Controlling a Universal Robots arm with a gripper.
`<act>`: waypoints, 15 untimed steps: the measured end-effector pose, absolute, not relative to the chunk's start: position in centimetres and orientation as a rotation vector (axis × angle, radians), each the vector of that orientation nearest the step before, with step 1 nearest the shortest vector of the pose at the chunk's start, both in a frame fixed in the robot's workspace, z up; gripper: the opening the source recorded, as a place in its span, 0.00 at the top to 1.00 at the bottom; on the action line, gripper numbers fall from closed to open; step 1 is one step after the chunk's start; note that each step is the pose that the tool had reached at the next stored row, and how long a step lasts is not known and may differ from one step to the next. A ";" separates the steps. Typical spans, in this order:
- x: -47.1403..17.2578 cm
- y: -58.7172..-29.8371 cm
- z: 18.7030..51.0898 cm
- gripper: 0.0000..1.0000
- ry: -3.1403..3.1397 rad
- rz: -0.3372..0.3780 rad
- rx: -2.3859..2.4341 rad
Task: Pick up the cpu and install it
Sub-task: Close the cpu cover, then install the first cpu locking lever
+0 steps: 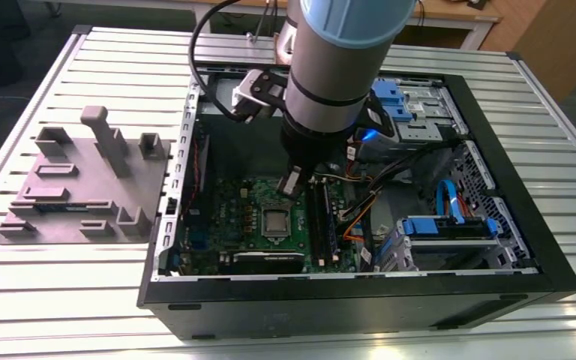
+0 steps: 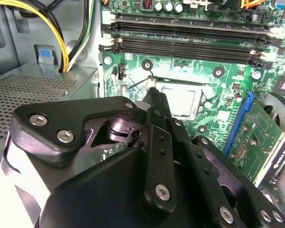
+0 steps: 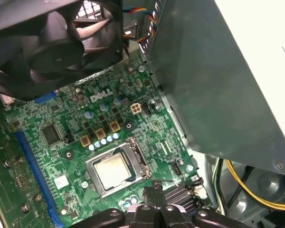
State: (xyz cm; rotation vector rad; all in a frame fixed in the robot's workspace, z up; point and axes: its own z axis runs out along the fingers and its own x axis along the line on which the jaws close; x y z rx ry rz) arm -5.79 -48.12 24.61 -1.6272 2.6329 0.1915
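The cpu (image 3: 111, 170), a small square chip with a pale silver top, lies flat inside the metal socket frame on the green motherboard (image 3: 33, 118). The exterior view shows the cpu (image 1: 275, 221) near the middle of the board inside the open computer case (image 1: 368, 300). My gripper (image 1: 290, 186) hangs just above the board, a little behind the socket. In the second wrist view its black fingers meet in one narrow tip (image 2: 154, 95) with nothing between them, beside the cpu (image 2: 179, 99). A thin wire socket lever (image 3: 168, 182) runs right by the gripper (image 3: 154, 192).
Long black memory slots (image 2: 190, 40) lie beside the socket. A grey power-supply box (image 3: 218, 80), a black fan (image 3: 52, 47) and yellow cables (image 3: 247, 185) crowd the board. Blue drive brackets (image 1: 448, 225) stand at the exterior view's right, and a grey fixture (image 1: 83, 187) stands outside the case at its left.
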 end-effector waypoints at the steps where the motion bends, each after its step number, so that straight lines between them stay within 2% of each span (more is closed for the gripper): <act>1: -6.0 -48.1 24.6 0.90 2.632 0.192 -1.628; 15: -6.7 -48.5 24.6 0.90 2.631 0.192 -1.630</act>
